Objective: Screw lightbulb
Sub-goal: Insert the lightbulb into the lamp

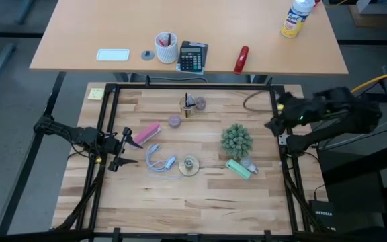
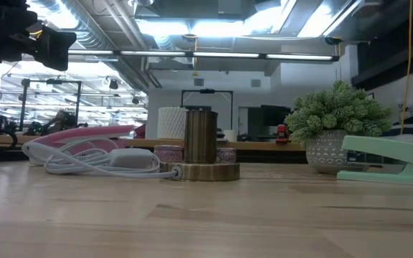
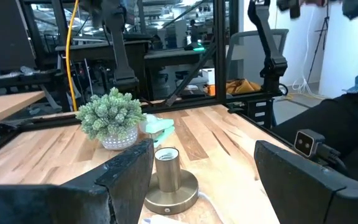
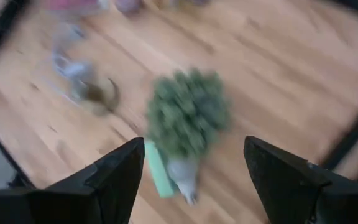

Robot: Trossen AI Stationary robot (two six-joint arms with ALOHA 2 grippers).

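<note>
While both tools are part open, the lightbulb (image 1: 249,163) lies beside the plant (image 1: 236,140), so we must fetch it.

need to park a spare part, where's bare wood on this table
The whole near strip of the table, below the brass socket and mint-green stapler, is bare. So is the far-left corner past the pink stapler, except for a yellow sticky note. The middle is crowded: white cable, potted plant, lightbulb, tape rolls.
</note>
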